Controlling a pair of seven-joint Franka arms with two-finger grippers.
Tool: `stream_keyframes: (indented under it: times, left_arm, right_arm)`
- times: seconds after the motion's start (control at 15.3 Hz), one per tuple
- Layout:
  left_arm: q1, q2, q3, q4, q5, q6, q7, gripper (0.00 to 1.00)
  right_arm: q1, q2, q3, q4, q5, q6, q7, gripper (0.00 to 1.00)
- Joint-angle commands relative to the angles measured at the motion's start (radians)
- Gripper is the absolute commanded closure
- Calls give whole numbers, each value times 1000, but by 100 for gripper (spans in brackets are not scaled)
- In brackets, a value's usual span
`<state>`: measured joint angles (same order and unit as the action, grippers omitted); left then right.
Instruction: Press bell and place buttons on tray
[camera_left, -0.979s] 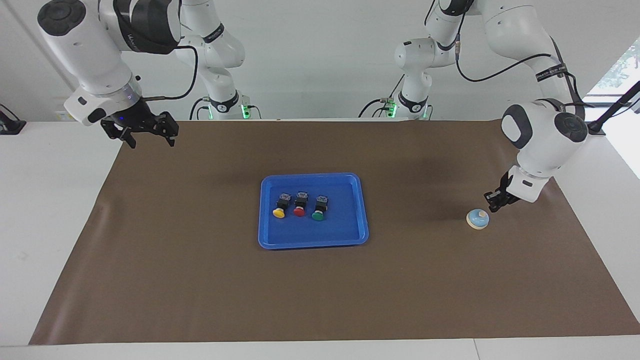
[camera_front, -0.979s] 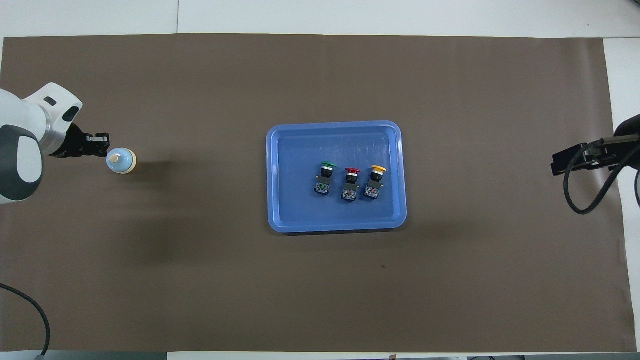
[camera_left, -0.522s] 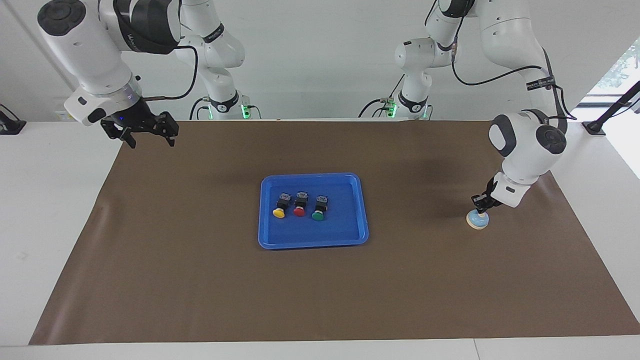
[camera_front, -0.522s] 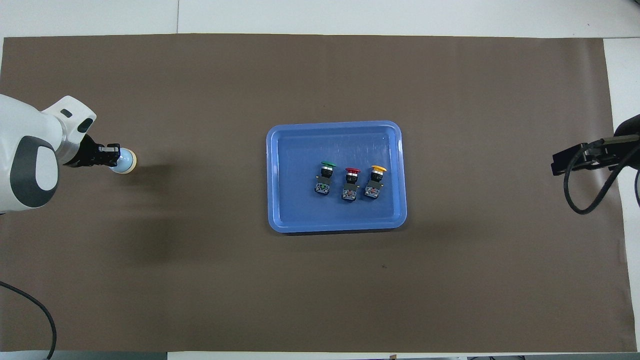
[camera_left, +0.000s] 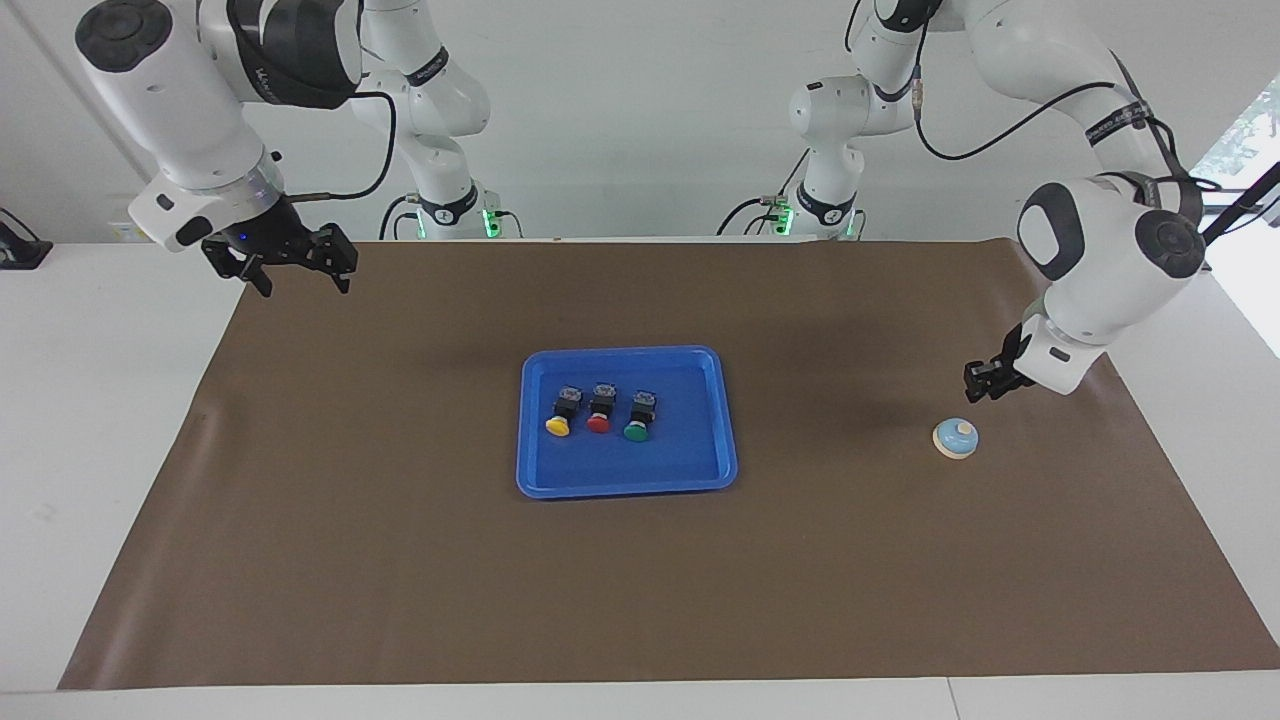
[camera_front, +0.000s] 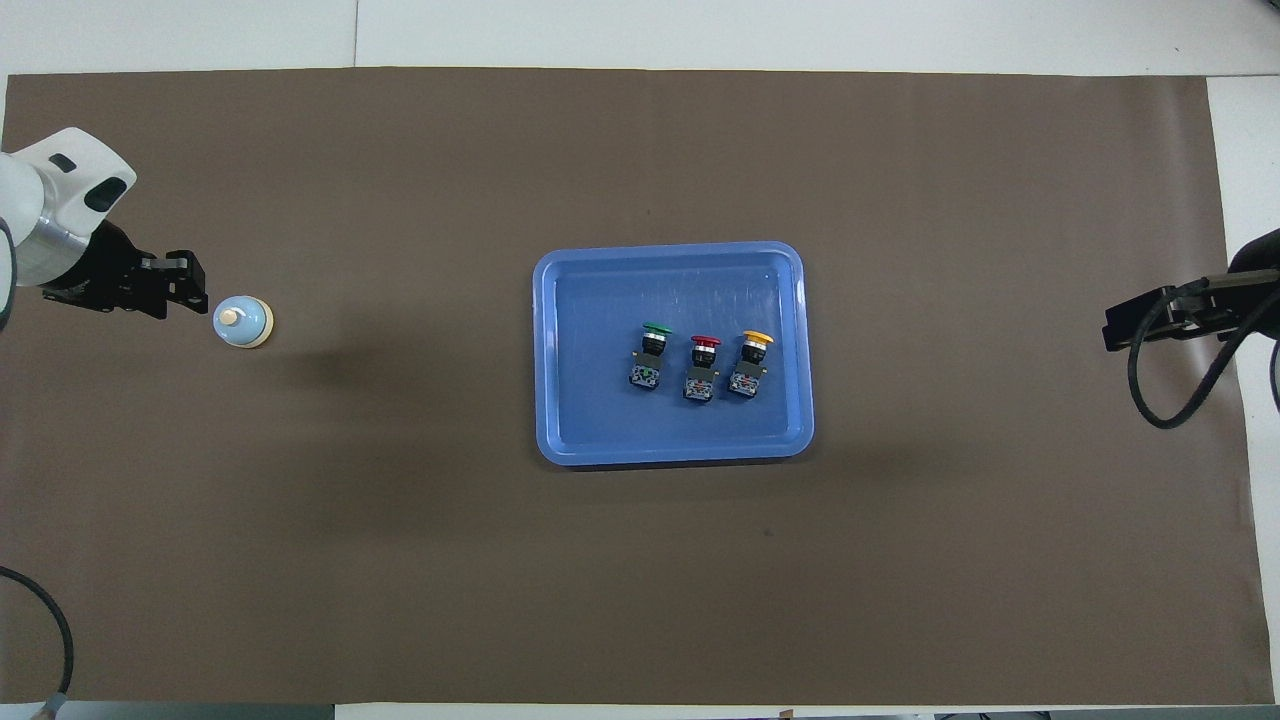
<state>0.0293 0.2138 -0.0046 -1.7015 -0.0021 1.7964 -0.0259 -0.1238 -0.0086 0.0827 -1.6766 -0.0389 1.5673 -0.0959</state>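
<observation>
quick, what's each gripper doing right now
Left gripper: partly open, empty, raised just beside the bell.
Right gripper: open, empty, waiting over its end of the table.

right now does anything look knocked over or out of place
Nothing stands out. The yellow-capped, red-capped and green-capped push-buttons lie in a neat row in the shallow blue plastic tray; the small blue dome bell sits upright.

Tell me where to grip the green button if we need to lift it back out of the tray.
Grip the green button across its black body, not the cap. It lies on its side in the tray, cap pointing away from the robots, red button close beside it. Probably come straight down, fingers straddling the narrow body; the rounded cap looks likelier to slip.
</observation>
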Motion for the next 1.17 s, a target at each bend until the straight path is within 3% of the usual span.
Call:
stream_keyframes:
  times: [0.0,0.39,1.11]
  left_arm:
    - [-9,-81,6,-9,-10,-58,-2,0]
    - [-19,-206,8,-24,-13,-290,1,0]
    - [-49,-261,3,-61,-10,-278,7,0]
  right_arm:
    - [-11,-22,8,-20,-10,-7,-8,0]
    - [-11,-22,8,-20,-10,-7,-8,0]
    - [-11,-22,8,-20,-10,-7,-8,0]
